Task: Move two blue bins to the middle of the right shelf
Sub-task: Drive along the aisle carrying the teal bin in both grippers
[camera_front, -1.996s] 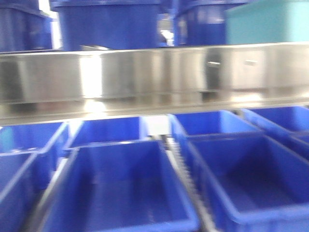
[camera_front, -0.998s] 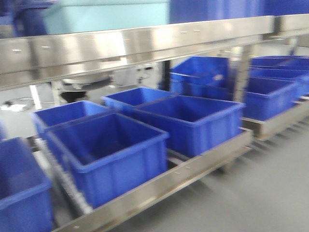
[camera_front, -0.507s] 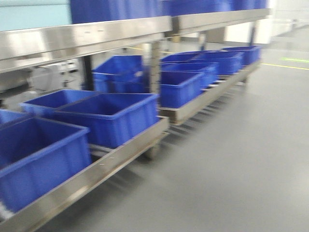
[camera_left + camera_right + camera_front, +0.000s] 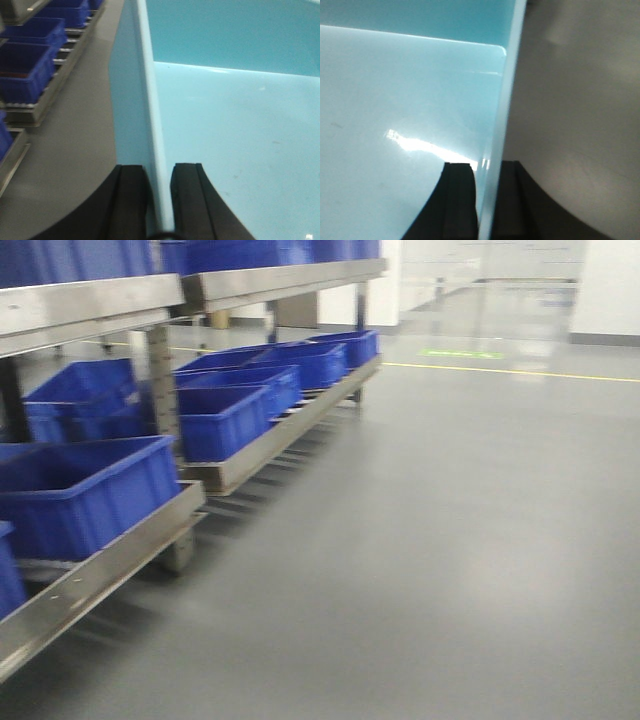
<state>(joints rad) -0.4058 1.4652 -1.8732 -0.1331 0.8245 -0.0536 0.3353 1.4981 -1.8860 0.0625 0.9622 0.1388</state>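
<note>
**Held item.** The left gripper (image 4: 159, 172) is clamping the left wall of the pale blue bin (image 4: 235, 130). Its two black fingers (image 4: 131, 200) are straddling the thin rim, one outside the wall and one inside, narrowed onto the plastic. The right gripper (image 4: 487, 167) is gripping the opposite wall of the same bin (image 4: 395, 100) in like manner. Its fingers (image 4: 458, 200) are closing on that rim, one over the bin's interior and one on the outer side.

**Position.** The bin is hanging between the two arms over the grey floor (image 4: 450, 540), apart from the racks. Whether a second bin is nested with it cannot be determined from either wrist view.

**Surroundings, front view (blurred).** Two metal racks (image 4: 165, 370) are standing end to end along the left edge.
- Dark blue bins (image 4: 95, 485) are sitting in rows on the low tier, behind a stainless lower rail (image 4: 110, 565).
- More dark blue bins are standing on the tier above, behind a broad stainless upper rail (image 4: 280, 282).
- A yellow line (image 4: 520, 372) is running across the floor in the distance, with a green marking (image 4: 460, 353) just beyond it.

**Left wrist view.** Dark blue bins (image 4: 30, 65) on a low tier are lying to the left of the held bin, with bare floor between them.
</note>
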